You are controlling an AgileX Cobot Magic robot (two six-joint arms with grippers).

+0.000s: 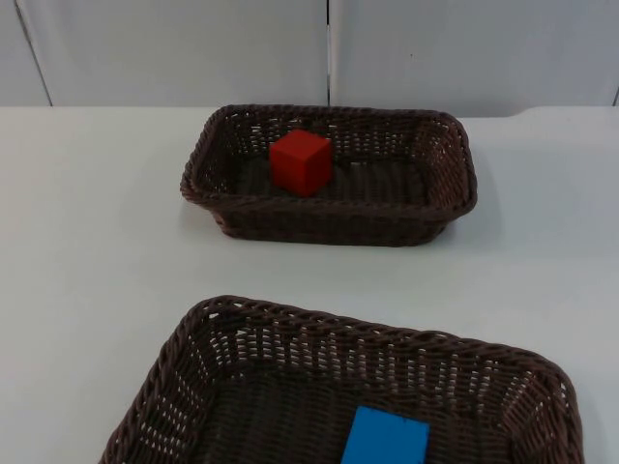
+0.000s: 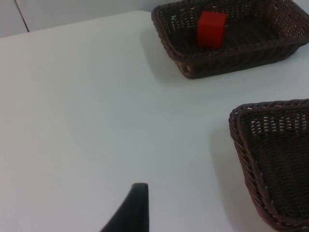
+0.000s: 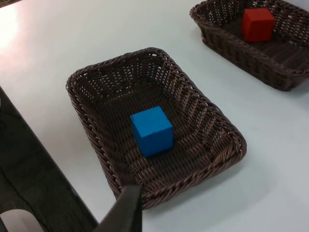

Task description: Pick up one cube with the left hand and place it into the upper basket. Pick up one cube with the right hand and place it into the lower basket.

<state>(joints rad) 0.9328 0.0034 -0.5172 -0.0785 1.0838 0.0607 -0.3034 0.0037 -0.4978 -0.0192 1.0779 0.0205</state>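
Both cubes look binned already: blue cube (image 3: 152, 130) just ahead of the right gripper (image 3: 126, 212), red cube (image 2: 211, 29) far beyond the left gripper (image 2: 130, 210); can't tell either's opening.

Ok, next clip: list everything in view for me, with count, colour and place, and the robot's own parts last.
upper basket: one, dark brown wicker, on the far part of the table, holding the red cube.
red cube: one, red, on the floor of the upper basket, toward its left end.
lower basket: one, dark brown wicker, on the near part of the table, holding the blue cube.
blue cube: one, blue, near the middle of the lower basket's floor.
table: one, white, ending at the partition wall.
partition wall: one, grey, behind the table.
left hand: black fingertip, over bare table.
right hand: black fingertip, high above the table.
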